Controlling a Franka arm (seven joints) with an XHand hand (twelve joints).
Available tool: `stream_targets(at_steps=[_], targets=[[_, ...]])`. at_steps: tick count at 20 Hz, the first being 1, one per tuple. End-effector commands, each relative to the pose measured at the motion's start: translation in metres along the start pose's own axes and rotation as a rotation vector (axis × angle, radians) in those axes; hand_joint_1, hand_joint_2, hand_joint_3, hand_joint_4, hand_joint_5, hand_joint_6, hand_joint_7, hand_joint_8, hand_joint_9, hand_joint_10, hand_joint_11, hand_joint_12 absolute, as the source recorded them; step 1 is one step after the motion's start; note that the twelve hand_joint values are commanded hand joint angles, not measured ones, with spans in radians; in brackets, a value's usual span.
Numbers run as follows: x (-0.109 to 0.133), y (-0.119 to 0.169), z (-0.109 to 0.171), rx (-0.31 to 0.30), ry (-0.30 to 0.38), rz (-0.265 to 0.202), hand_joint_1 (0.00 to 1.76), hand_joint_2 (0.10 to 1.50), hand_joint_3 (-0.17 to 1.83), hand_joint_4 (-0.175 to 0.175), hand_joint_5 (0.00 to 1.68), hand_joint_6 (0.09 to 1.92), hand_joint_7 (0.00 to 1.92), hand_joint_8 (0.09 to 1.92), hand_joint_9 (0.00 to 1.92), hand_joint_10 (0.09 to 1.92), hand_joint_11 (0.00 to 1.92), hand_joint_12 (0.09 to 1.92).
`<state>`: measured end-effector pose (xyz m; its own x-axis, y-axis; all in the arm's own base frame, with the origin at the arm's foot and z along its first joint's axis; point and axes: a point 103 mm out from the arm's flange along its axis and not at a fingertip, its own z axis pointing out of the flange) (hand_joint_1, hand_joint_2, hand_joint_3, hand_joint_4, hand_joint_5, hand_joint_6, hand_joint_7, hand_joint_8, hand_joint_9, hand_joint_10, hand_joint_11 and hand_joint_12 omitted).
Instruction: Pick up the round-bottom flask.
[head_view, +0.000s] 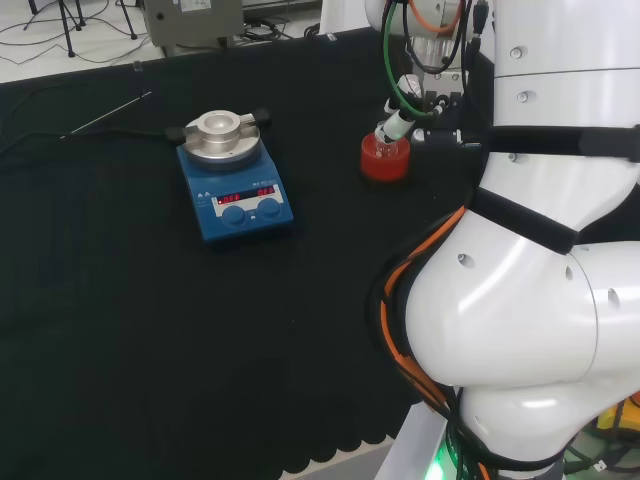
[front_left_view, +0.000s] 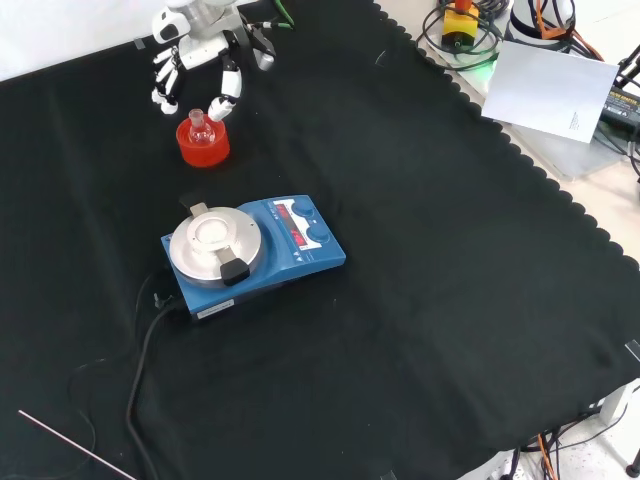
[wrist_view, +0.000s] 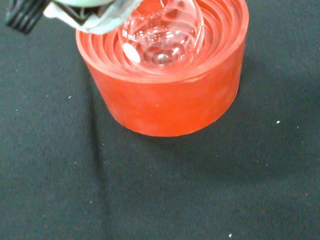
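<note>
Clear glass round-bottom flask (front_left_view: 200, 124) sits in the red ribbed stand (front_left_view: 203, 145), far left in the front view. Our robot hand (front_left_view: 196, 60) hovers above, fingers spread, holding nothing. We'd close around the neck, then lift straight.

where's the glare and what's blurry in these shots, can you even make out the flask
Wrist view: the flask shows bright glints on its clear glass, sitting in the red stand, while a part of the hand is blurred. Front view: the flask is small and hard to read; white paper looks washed out. Head view: the hotplate top shines.
</note>
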<state>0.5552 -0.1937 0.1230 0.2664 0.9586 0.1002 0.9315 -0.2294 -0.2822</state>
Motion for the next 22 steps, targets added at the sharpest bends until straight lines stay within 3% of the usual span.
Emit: stream_targets(at_steps=[1, 6, 13, 22], targets=[[0.002, 0.001, 0.002, -0.007, -0.009, -0.002, 0.86, 0.59, 0.71, -0.016, 0.73, 0.13, 0.30, 0.60, 0.43, 0.63, 0.03, 1.36], [0.010, 0.002, 0.010, -0.019, -0.011, -0.004, 0.87, 0.59, 0.71, -0.013, 0.78, 0.16, 0.31, 0.60, 0.43, 0.63, 0.03, 1.36], [0.008, 0.004, 0.010, -0.025, -0.020, -0.007, 0.93, 0.61, 0.72, -0.008, 0.68, 0.56, 0.33, 0.59, 0.44, 0.62, 0.05, 1.35], [0.009, 0.007, 0.009, -0.039, -0.013, -0.002, 0.95, 0.61, 0.73, -0.002, 0.71, 0.66, 0.34, 0.59, 0.45, 0.62, 0.08, 1.35]])
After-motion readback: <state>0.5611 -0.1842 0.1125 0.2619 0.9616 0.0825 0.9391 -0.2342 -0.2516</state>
